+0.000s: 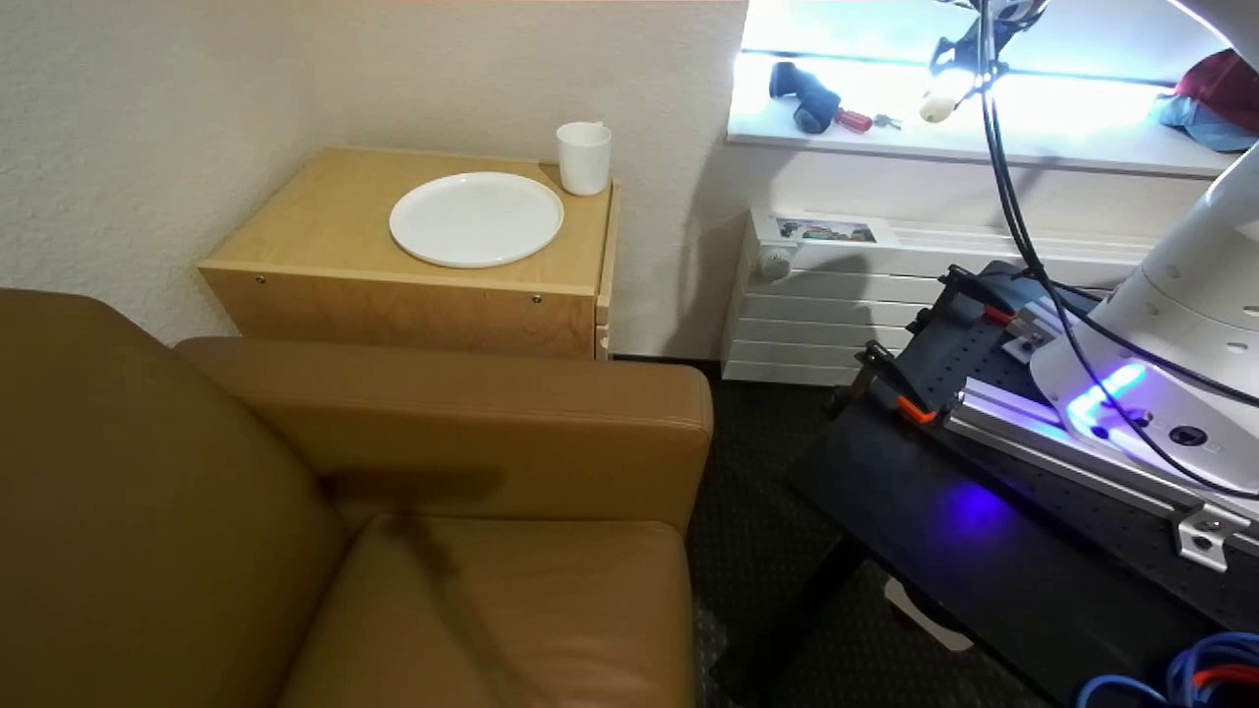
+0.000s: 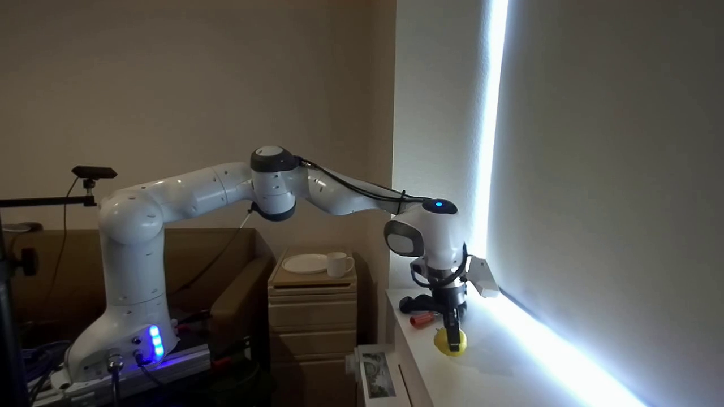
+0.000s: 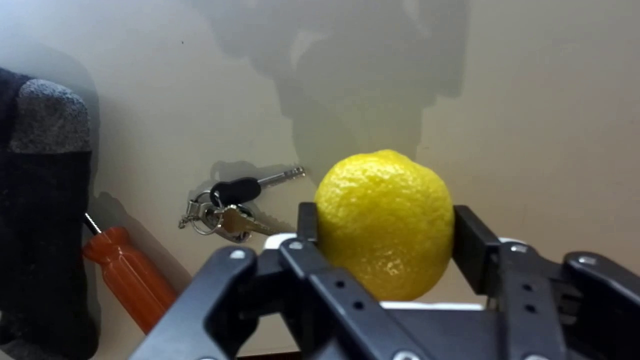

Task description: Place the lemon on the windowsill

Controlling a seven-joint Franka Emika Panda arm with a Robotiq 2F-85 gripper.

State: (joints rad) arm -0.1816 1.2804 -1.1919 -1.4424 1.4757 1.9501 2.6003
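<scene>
The yellow lemon [image 3: 385, 250] sits between the two black fingers of my gripper [image 3: 384, 220] in the wrist view, with both pads touching its sides. The gripper is shut on it. The lemon also shows in an exterior view [image 2: 441, 343], partly behind a finger, and as a small pale, overexposed shape in an exterior view [image 1: 937, 106]. The white windowsill [image 2: 498, 384] lies under the gripper and lemon; it also shows in an exterior view [image 1: 1092, 138]. The lemon is over the sill's top, low down; whether it touches the sill I cannot tell.
On the sill, a dark sock [image 3: 45, 225], a red-handled screwdriver [image 3: 132, 277] and keys [image 3: 232, 200] lie beside the gripper. A red and blue cap [image 1: 1215, 93] lies farther along. A radiator [image 1: 816, 305] is below. A plate [image 1: 477, 221] and cup [image 1: 585, 162] stand on the side table.
</scene>
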